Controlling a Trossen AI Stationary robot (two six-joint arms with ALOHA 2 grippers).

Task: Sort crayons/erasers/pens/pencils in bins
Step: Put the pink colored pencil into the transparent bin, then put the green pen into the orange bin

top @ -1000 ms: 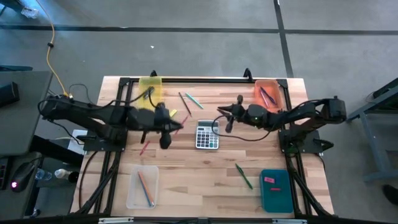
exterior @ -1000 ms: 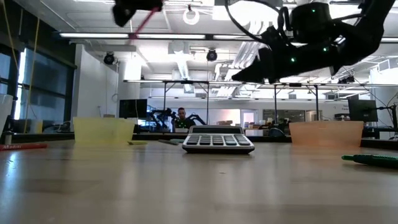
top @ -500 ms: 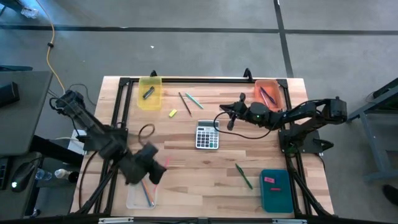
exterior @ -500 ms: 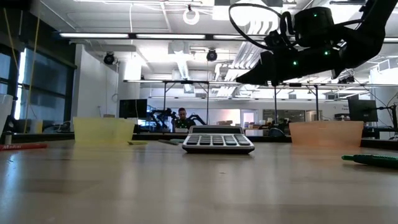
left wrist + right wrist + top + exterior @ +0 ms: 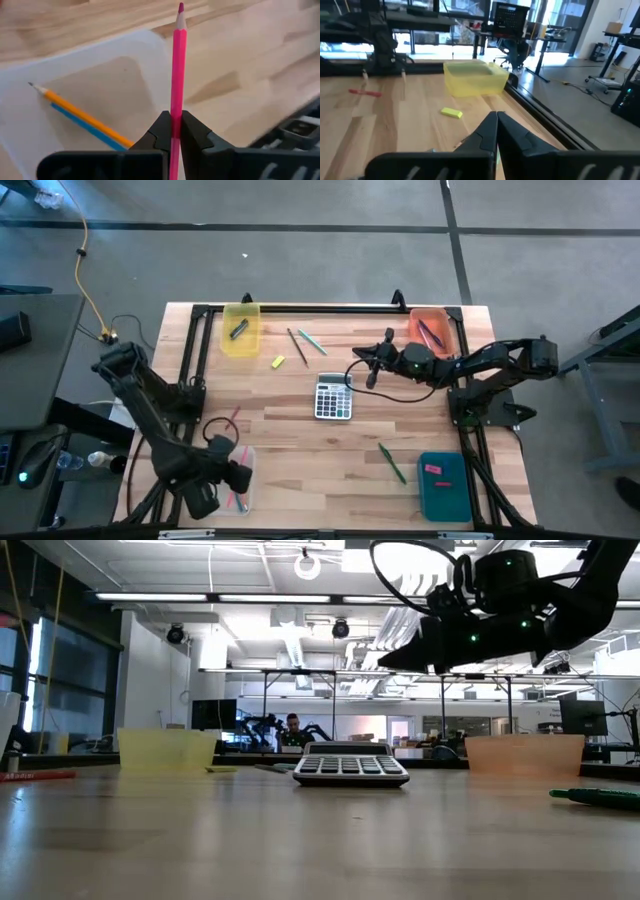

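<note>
The left pincer is clamped on a pink pencil, which is held over the rim of the clear bin at the 7 o'clock corner of the bench. An orange pencil and a blue pencil are seen lying side by side inside this bin.

The right pincer is closed on nothing and is held above the bench at about 1 o'clock from the grey calculator, which is placed at the centre.

The yellow bin is located at 11 o'clock and holds one dark item. The orange bin is located at 1 o'clock and holds slim dark sticks. The teal bin is located at 5 o'clock, with a pink eraser in it.

Loose items are spread around the calculator: a yellow eraser, a dark pencil and a green pencil toward 11 o'clock, a red crayon toward 9 o'clock, and a dark green pen toward 5 o'clock.
</note>
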